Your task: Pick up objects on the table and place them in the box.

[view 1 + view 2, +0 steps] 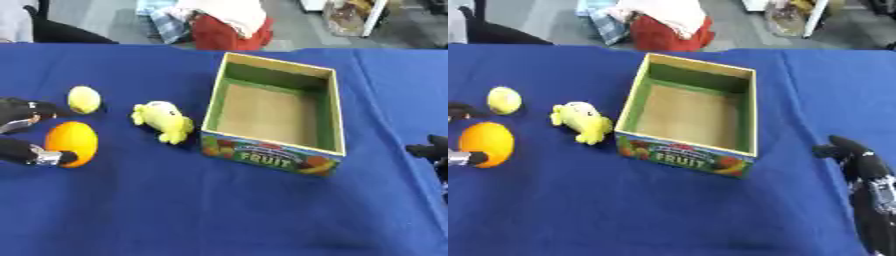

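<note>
An orange (73,141) lies on the blue table (175,210) at the far left. My left hand (24,111) comes in from the left edge and reaches round it: dark fingers lie just over its top and the thumb (54,158) curls against its lower left. A small yellow ball (84,99) sits just behind the orange. To the right of it lies a yellow plush toy (163,120). The open fruit box (271,159), green inside with a bare cardboard floor, stands in the middle. My right hand (857,157) hangs open by the right edge, away from everything.
The box's far rim (280,64) lies close to the table's back edge. Beyond that edge are red and white cloth (229,25) and a dark shape at the upper left.
</note>
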